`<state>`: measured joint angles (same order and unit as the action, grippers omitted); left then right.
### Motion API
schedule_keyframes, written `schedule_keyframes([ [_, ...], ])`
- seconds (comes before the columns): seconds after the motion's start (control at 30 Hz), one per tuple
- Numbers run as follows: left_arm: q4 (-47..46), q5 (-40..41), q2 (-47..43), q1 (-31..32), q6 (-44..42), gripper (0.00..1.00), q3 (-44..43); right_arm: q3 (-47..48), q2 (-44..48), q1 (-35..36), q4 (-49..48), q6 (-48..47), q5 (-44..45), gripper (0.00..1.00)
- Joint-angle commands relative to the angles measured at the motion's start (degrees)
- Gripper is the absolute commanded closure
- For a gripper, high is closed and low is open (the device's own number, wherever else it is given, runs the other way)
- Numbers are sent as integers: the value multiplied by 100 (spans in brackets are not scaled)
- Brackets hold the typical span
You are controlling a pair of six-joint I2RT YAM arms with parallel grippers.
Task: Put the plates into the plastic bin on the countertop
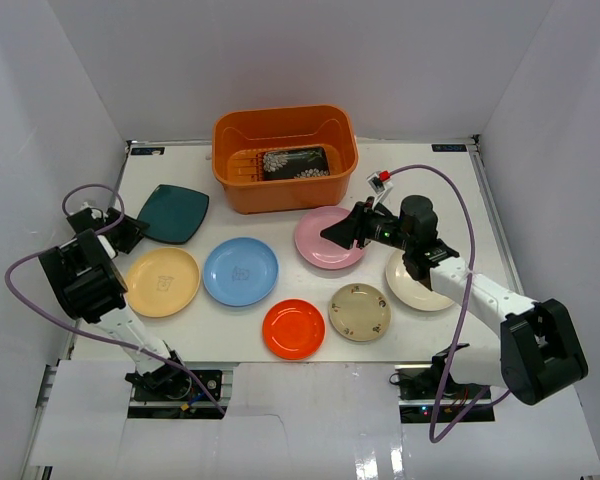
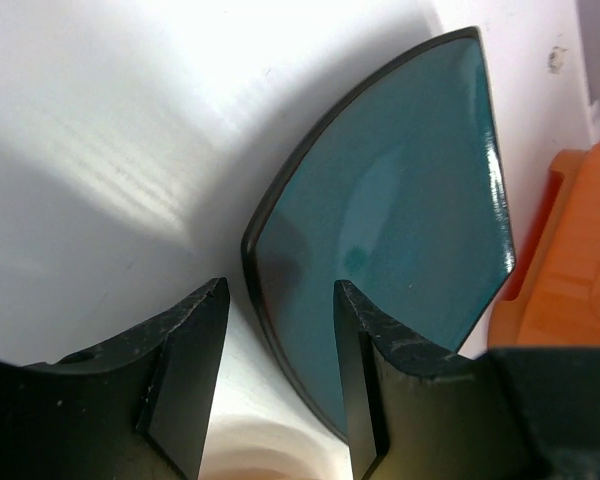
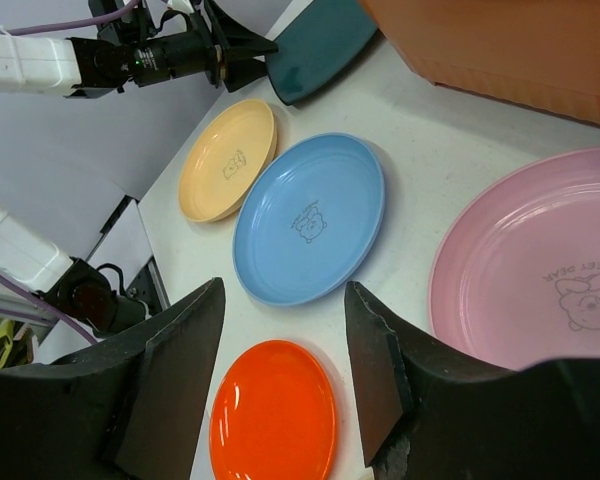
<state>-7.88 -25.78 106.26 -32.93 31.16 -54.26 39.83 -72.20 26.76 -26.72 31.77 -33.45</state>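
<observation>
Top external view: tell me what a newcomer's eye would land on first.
The orange bin at the far side of the white table stands out, with a black flowered plate lying inside. Nearer the arms, the left hand is open astride a corner of the teal square plate. The right hand is open over the pink plate.

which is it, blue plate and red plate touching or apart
Apart. The right wrist view shows bare white countertop between the blue plate and the red plate.
</observation>
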Motion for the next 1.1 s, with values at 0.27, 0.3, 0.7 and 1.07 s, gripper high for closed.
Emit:
schedule_keyframes([
  [0.27,-1294,-630,747,-30,803,59,187,33,-109,83,-211,-109,76,43],
  [0.3,-1452,-647,773,-30,848,63,257,33,-118,83,-211,-110,84,43],
  [0.7,-2261,-753,818,-30,1260,100,609,156,-277,198,-123,-127,155,44],
  [1.07,-3966,-1175,-140,-30,2991,100,1418,709,-777,706,-88,-109,348,44],
])
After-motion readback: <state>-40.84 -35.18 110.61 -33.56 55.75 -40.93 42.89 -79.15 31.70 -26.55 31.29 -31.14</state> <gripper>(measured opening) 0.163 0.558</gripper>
